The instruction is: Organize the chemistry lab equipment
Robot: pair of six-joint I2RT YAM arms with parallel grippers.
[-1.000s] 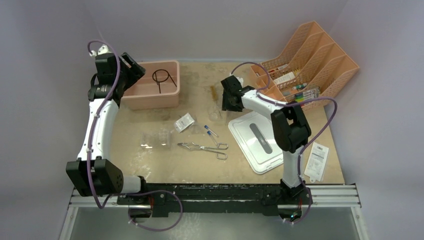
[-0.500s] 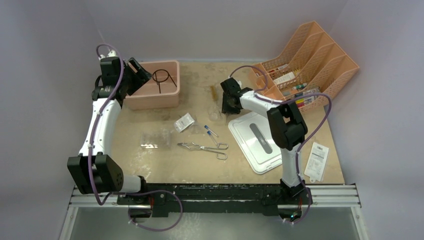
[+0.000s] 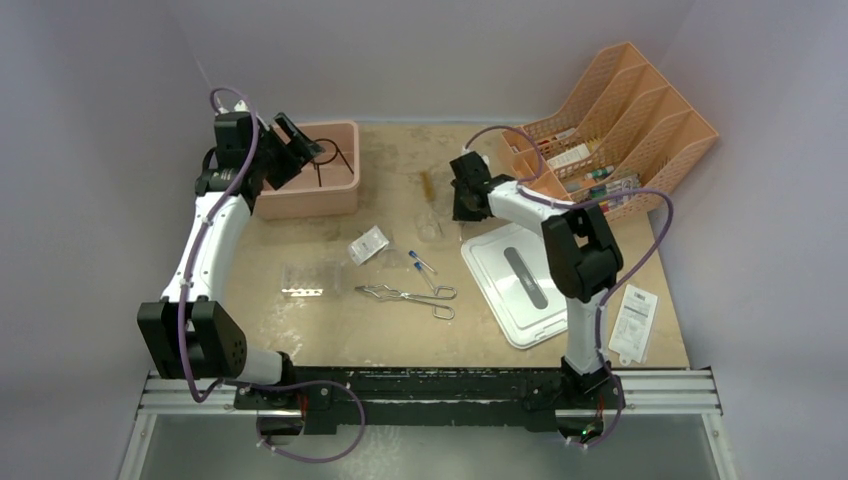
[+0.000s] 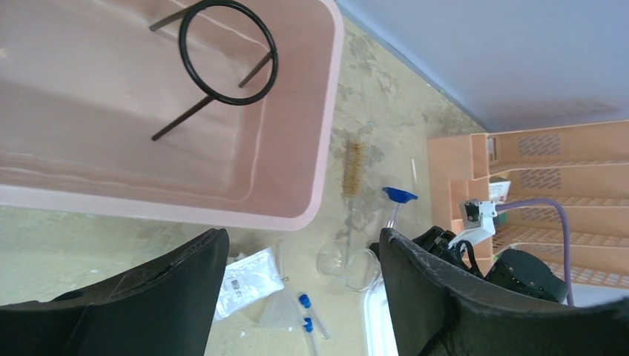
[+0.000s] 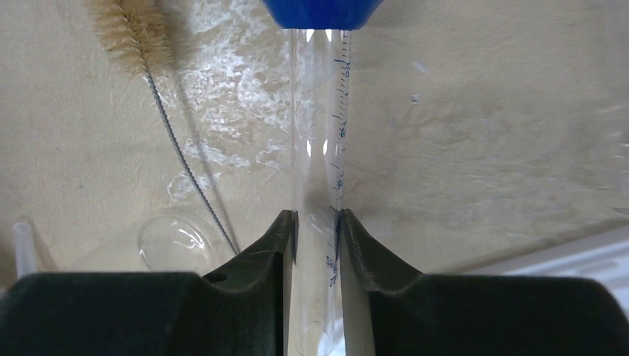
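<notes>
Beside the white lid, right gripper is pinching a clear blue-footed graduated tube, apparently next needing lifting; left gripper is hanging spread.

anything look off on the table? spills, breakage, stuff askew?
No spill or breakage visible. The white lid lies skewed on the table, off any bin; a printed paper slip sits alone near the right edge.
</notes>
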